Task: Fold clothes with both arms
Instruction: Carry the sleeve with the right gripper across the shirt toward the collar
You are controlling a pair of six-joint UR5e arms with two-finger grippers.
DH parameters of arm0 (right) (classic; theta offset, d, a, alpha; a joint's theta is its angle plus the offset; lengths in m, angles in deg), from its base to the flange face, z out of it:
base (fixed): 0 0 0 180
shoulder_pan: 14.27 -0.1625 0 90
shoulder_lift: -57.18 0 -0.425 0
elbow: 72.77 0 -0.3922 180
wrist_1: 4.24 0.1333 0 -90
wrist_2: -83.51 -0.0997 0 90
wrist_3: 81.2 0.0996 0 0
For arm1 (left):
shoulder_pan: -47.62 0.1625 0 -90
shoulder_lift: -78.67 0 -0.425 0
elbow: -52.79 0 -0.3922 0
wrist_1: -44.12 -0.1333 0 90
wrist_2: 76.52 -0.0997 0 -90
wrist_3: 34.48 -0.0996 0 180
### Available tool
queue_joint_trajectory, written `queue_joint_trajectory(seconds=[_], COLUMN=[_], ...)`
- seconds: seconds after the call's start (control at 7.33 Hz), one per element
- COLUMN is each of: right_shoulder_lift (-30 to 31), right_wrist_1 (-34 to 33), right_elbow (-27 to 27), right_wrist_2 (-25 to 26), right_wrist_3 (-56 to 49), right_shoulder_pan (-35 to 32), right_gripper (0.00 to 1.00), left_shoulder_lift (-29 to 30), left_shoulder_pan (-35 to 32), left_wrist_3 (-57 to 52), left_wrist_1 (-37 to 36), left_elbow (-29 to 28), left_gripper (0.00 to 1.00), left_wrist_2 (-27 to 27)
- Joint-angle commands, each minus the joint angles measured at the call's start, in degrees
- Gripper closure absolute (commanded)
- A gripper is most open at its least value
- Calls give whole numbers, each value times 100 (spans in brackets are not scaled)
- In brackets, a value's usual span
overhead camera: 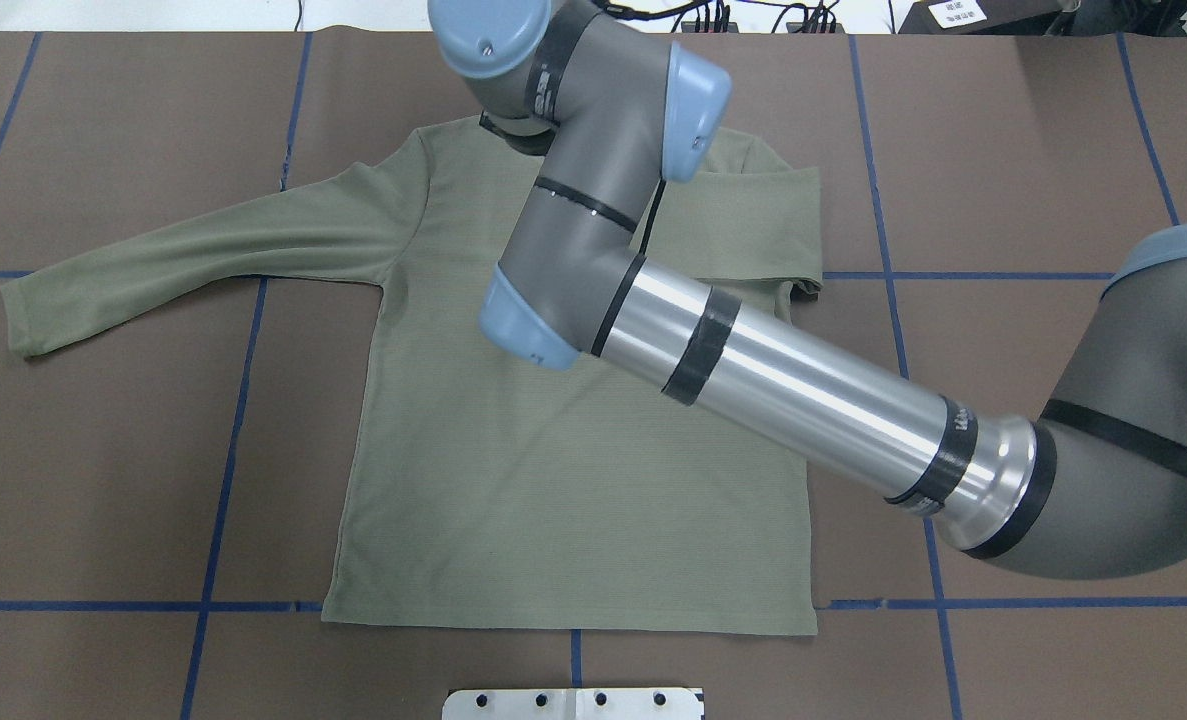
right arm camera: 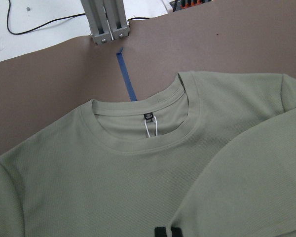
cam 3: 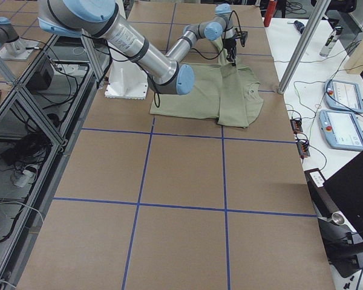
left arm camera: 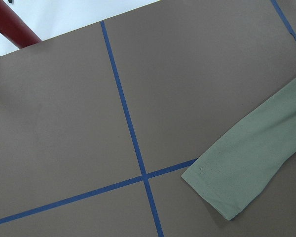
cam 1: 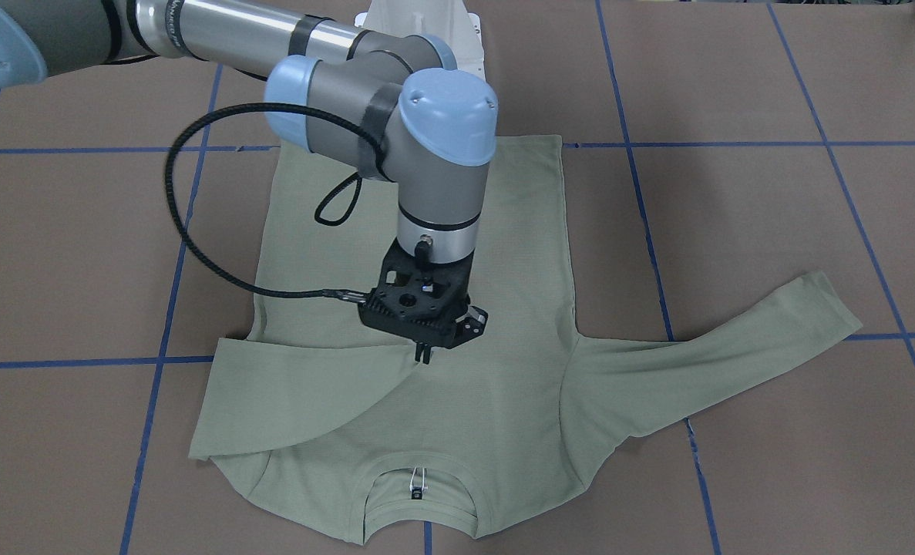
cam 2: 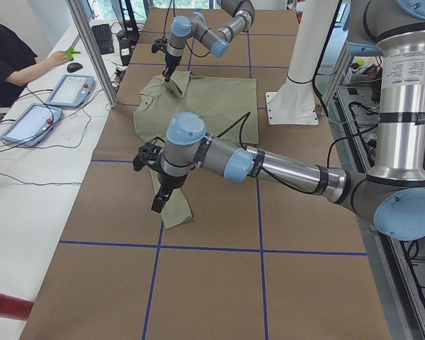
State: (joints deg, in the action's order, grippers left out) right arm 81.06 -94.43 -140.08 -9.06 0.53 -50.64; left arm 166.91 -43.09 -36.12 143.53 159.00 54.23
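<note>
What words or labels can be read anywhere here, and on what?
No text reads clearly.
Lettering on the right arm: blurred, unreadable.
Black neck tag on the shirt: too small to read.
White label beyond the table: too small to read.

Robot body, 2 arms: finish ref.
Silver-tube, grey-jointed right arm [cam 1: 438, 193]: light-blue round caps [cam 1: 449, 116], black bands [overhead camera: 698, 345]; black braided cable [cam 1: 295, 293] runs to black ribbed plastic right gripper [cam 1: 425, 356]. Silver-and-grey left arm [cam 2: 283, 168]: same spec, w/ black left gripper [cam 2: 158, 203].
</note>
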Motion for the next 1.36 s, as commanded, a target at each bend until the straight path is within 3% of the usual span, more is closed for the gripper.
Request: queue_joint_trajectory(seconds=[0.0,0.14,0.41,0.55,0.68,0.82,1.09,1.23], right_shoulder_lift=[-23,-58,-225,-243,-374,-575,-700,-700], right_wrist_1=[326,745,951,1264,1659,1672,1681,1663], right_elbow=[147,374,692,858,1295,1517,1519,1519], right_wrist_2=[501,659,704,783,923,1046,961,411], right_wrist_3=[71,71,63,63,54,63,28,-155], right_shoulder_pan=[498,578,570,570,570,562,387,55], right_gripper=[100,100,100,80,31,2,0,0], left_shoulder_lift=[0,0,0,0,9,9,26,131], left_shoulder_pan=[0,0,0,0,0,0,9,35], left_wrist_3=[-3,-3,-12,-12,-12,-12,-3,31], left_wrist_1=[0,0,0,9,9,9,18,105], left_elbow=[-13,-21,-57,-57,-57,-48,-48,-117], left_gripper=[0,0,0,0,0,0,0,0], left_wrist_2=[3,-5,3,3,3,3,3,-5])
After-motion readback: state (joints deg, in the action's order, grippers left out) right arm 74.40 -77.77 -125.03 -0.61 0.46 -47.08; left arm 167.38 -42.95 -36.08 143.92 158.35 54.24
